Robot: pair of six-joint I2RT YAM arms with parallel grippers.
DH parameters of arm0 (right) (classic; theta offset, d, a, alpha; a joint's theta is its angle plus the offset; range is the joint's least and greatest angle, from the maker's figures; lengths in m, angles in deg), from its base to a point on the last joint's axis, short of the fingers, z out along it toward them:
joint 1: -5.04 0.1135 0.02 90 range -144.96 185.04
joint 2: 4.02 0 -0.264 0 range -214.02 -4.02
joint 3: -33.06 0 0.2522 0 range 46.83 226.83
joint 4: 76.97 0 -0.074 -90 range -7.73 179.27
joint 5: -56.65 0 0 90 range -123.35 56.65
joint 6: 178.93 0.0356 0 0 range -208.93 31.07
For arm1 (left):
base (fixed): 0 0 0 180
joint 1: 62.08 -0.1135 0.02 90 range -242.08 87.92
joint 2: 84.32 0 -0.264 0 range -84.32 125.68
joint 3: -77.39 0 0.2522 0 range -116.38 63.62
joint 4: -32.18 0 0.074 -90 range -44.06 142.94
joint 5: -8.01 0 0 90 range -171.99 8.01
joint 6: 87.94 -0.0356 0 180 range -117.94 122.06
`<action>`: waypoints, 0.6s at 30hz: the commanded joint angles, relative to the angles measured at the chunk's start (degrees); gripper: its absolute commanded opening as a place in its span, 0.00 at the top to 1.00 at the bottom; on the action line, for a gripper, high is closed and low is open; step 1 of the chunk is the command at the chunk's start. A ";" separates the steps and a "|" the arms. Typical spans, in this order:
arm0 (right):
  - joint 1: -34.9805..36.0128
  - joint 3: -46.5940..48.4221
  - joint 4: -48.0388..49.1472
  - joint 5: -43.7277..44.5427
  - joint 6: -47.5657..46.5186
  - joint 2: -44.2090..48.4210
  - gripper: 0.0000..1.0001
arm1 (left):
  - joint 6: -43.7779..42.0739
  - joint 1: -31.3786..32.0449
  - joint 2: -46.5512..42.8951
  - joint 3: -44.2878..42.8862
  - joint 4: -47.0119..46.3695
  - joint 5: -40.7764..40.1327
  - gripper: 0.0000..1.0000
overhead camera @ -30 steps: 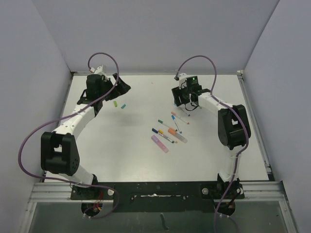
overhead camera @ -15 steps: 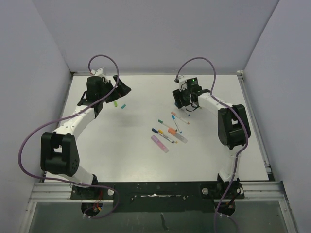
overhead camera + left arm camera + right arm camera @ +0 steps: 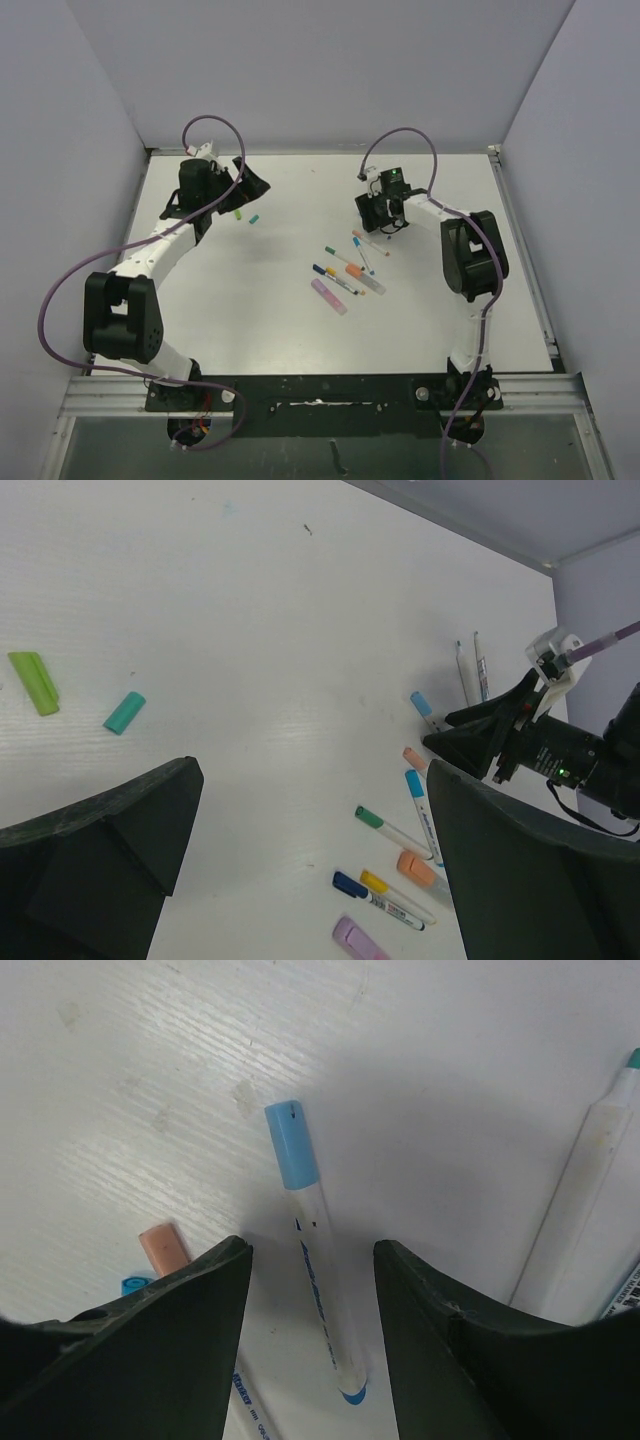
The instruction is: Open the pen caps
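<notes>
In the right wrist view a pen with a light-blue pen cap [image 3: 293,1146] lies on the white table between the fingers of my right gripper [image 3: 312,1250]. The jaws stand open on either side of its body, with a gap on both sides. A peach cap [image 3: 165,1249] lies just left of it. My left gripper [image 3: 312,775] is wide open and holds nothing, raised at the far left [image 3: 250,190]. Loose green [image 3: 34,682] and teal [image 3: 124,712] pen caps lie below it. My right gripper [image 3: 376,220] hangs low at the far end of the pen cluster.
Several capped pens lie mid-table: green [image 3: 370,817], dark blue [image 3: 350,884], yellow [image 3: 374,882], orange [image 3: 415,865], purple [image 3: 355,938]. Two thin pale pen bodies [image 3: 470,675] lie farther back. A pale pen body [image 3: 585,1195] lies right of my right fingers. Walls enclose the table.
My right gripper has shifted slightly nearer and down over the pens, and its jaws have narrowed around the light-blue pen. The left arm has stayed still.
</notes>
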 commanded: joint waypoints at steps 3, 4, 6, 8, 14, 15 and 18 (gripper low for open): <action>-0.05 -0.03 0.14 0.59 0.21 -0.13 0.48 | 0.30 0.25 -3.49 -0.17 -4.21 1.00 0.02; 0.00 -0.03 0.07 0.59 0.20 -0.19 0.49 | 0.32 0.23 -3.47 -0.17 -4.22 0.95 0.02; -0.05 -0.04 -0.15 0.62 0.21 -0.45 0.50 | 0.38 0.25 -3.47 -0.04 -4.30 0.98 0.02; -0.01 0.05 -0.40 0.62 0.31 -0.86 0.53 | 0.41 0.25 -3.52 0.00 -4.29 1.01 0.02; -0.07 0.44 -1.69 0.55 0.54 -1.89 0.66 | 0.26 0.26 -3.76 -0.30 -4.19 0.97 0.02; -0.07 0.63 -2.13 0.49 0.48 -2.11 0.69 | 0.19 0.26 -3.76 -0.41 -4.12 0.94 0.02; -0.12 1.11 -2.92 0.72 0.09 -2.30 0.75 | 0.09 0.25 -3.57 -0.67 -3.95 1.21 0.02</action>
